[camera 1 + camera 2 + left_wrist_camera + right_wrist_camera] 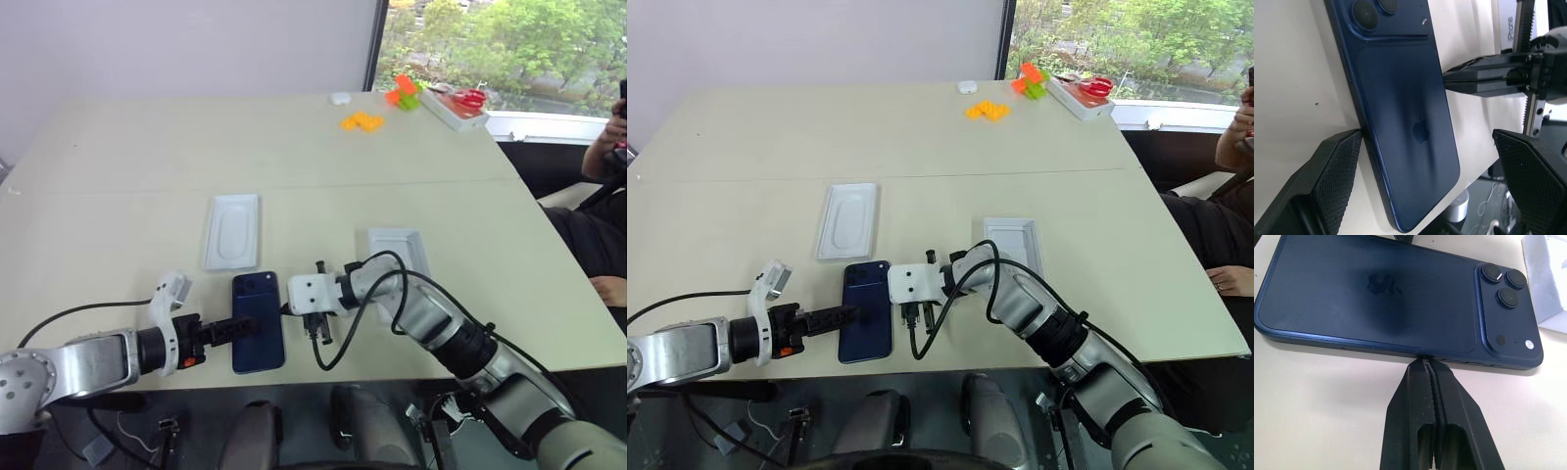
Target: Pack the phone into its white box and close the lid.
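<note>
The dark navy phone [258, 321] lies back up near the table's front edge, its camera cluster at the far end. My left gripper [1425, 144] is open and comes in from the left. One pad [1344, 152] rests at the phone's left edge, and the other pad [1530, 176] stands well past its right side. My right gripper [1424, 363] is shut, with its tips against the phone's right long edge. A white low-rimmed tray [392, 242] lies open side up behind my right arm, with lettering on its side. I cannot tell whether it is the white box or the lid.
A thin white insert with an oval recess [232, 230] lies just beyond the phone. Orange and green blocks [362, 121], a small white object [340, 98] and a white tray with red scissors [456, 106] sit at the far right. A person [602, 225] sits at the right edge.
</note>
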Action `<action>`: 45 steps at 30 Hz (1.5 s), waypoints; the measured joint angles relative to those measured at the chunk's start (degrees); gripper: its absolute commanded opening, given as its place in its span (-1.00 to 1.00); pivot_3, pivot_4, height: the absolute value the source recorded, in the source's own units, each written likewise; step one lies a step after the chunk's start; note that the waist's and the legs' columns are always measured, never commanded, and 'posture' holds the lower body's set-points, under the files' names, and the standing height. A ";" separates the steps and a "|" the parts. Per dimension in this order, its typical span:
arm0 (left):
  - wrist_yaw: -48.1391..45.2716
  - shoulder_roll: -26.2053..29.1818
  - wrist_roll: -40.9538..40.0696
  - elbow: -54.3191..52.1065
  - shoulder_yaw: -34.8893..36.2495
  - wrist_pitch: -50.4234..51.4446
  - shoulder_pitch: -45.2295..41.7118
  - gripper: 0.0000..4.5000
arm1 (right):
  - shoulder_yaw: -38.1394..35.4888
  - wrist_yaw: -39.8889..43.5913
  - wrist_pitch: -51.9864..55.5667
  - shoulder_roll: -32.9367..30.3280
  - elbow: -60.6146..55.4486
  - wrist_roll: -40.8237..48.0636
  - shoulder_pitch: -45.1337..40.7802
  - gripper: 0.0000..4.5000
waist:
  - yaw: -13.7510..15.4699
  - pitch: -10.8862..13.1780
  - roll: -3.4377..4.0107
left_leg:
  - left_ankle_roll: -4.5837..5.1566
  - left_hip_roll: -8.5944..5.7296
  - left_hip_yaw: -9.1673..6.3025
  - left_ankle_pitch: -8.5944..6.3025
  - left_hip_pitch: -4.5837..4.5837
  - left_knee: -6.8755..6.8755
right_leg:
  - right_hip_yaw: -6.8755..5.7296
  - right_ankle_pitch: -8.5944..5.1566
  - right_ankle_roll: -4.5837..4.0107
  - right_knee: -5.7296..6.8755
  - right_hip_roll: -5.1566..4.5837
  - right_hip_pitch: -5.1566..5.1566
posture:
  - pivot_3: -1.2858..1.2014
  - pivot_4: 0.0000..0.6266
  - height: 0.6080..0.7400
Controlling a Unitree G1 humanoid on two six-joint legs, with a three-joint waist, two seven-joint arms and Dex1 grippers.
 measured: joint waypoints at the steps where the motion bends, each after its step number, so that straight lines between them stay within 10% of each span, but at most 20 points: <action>1: 0.57 0.13 -0.56 0.00 -0.66 -1.09 0.00 1.00 | -0.20 0.04 -0.17 0.04 0.28 -0.07 0.01 -0.98 | 0.01 -0.05 0.09 | 0.00 -0.02 0.00 0.00 0.01 0.00 | 0.00 -0.01 0.01 -0.01 -0.01 0.01 | 0.03 -0.52 0.80; 45: 3.26 0.50 -3.14 0.11 -6.29 -11.57 -1.38 0.89 | -2.76 -0.01 -1.00 3.55 2.69 -2.20 0.84 -0.99 | -0.34 -0.03 0.22 | -0.04 0.00 0.00 -0.02 -0.12 -0.16 | -0.01 -0.09 0.10 -0.21 0.06 -0.16 | 0.03 -0.52 0.80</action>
